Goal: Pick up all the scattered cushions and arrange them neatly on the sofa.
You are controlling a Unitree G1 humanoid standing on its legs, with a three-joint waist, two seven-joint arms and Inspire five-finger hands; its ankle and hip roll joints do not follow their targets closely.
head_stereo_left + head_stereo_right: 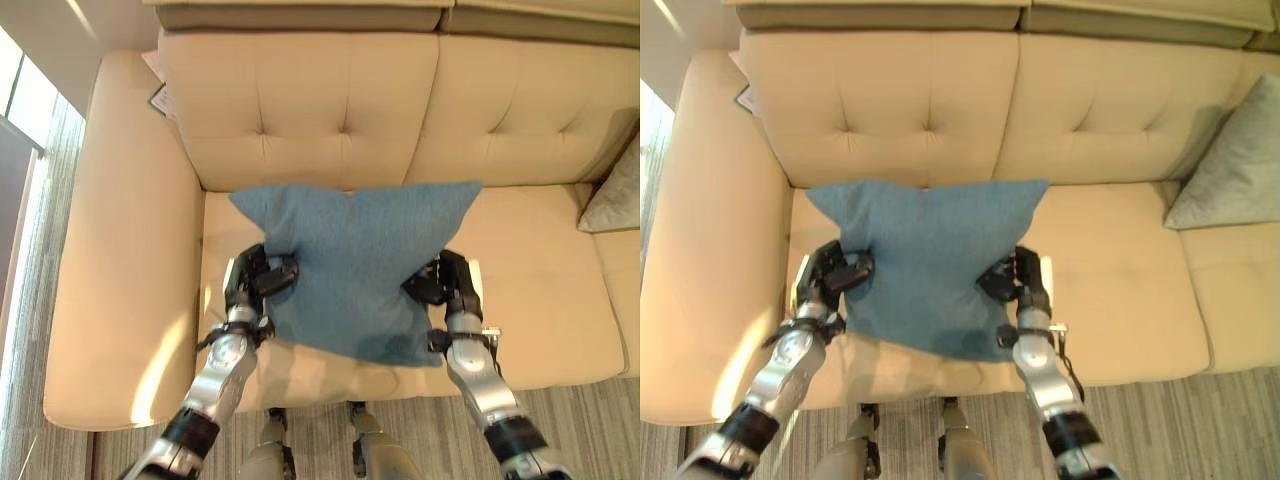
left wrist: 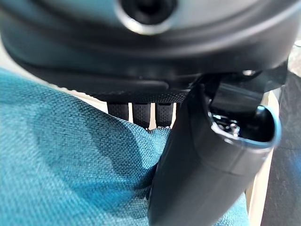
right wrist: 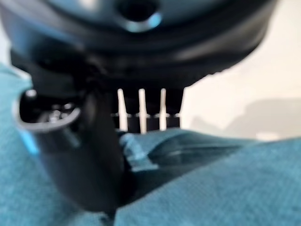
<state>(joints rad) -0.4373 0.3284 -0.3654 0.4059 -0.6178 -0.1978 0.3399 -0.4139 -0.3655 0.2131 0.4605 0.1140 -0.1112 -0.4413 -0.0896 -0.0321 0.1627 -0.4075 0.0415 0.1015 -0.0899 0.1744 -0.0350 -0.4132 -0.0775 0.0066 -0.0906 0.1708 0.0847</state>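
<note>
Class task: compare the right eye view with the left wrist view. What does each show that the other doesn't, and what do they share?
Right eye view: the cream tufted sofa, a grey square cushion at its right end, and the right hand gripping. Left wrist view: the left hand's thumb pressed on woven cloth, close up. Both: the left hand pinching the blue fabric cushion.
</note>
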